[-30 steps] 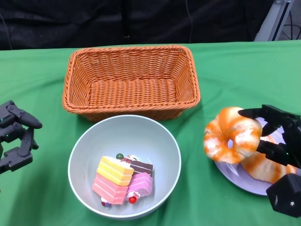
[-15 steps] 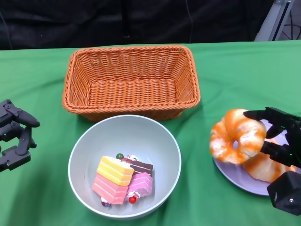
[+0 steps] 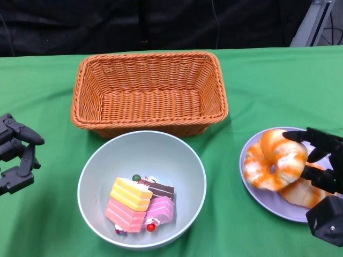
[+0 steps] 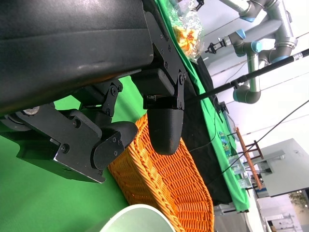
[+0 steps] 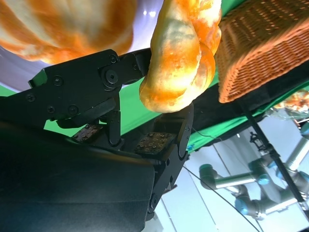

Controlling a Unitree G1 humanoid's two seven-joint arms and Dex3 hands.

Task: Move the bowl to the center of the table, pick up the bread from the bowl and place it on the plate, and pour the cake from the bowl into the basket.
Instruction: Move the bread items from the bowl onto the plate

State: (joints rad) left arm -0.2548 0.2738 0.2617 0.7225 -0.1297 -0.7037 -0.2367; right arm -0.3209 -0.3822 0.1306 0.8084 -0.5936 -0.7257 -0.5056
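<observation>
Down and to the side went the right hand (image 3: 316,160) with its round bread (image 3: 276,159), so the bread that hung beside the plate (image 3: 268,201) a second ago now sits low over it. Nothing else on the table has moved.

That ring-shaped bread looks like it is touching the plate or just about to, and it leans on a second piece of bread (image 3: 303,193) lying there. The right hand's fingers (image 5: 166,140) are wrapped around it from both sides, so it has not let go. The left hand (image 3: 16,160) waits by the table's edge, holding nothing, with its fingers bent but apart.

So how much is done? The bowl (image 3: 96,176) sits in the middle of the table, just in front of the wicker basket (image 3: 150,88), so that part looks finished. The bread part is almost finished too: I think the hand only has to open and pull away.

The last job has not started. The cake slices (image 3: 140,206), pink, yellow and brown, lie in the bowl with some little berries. No cake is in the basket. Someone must lift the bowl and tip it so they slide in.
</observation>
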